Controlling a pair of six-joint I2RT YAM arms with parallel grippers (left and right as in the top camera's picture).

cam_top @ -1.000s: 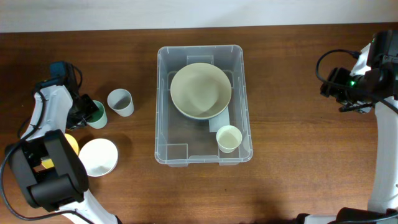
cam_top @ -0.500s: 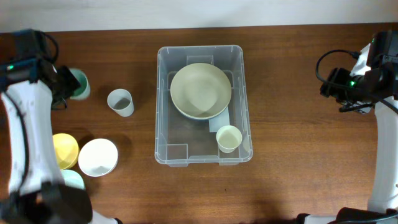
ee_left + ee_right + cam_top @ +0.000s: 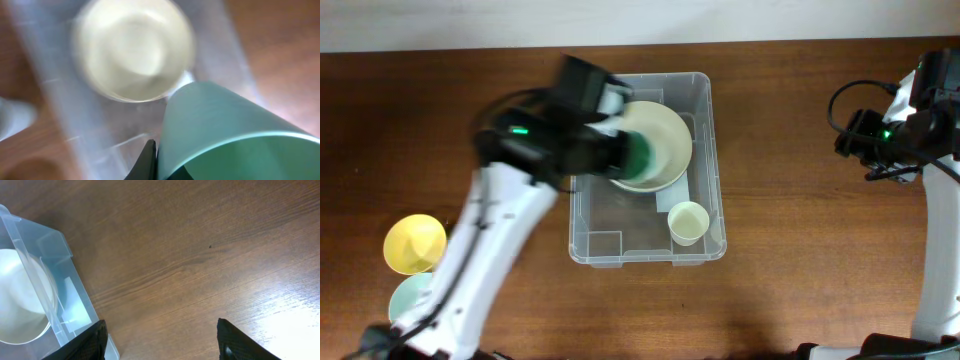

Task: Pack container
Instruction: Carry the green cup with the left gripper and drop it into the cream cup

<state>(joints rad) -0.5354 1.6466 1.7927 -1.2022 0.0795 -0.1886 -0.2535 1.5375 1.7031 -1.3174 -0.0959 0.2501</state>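
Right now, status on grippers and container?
Left gripper shut on green cup, over container. Right gripper open, empty, aside. Cream bowl, small cream cup inside; bowl under green cup.

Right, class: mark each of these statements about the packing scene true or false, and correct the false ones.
1. The left gripper holds a green cup above the container. True.
2. The container has nothing in it. False: it holds a large cream bowl and a small cream cup.
3. The right gripper is shut on a bowl. False: it is open and holds nothing, over the bare table.
4. A yellow bowl sits on the table, left of the container. True.
5. The small cream cup stands inside the large cream bowl. False: it stands beside it, on the container's floor near a corner.
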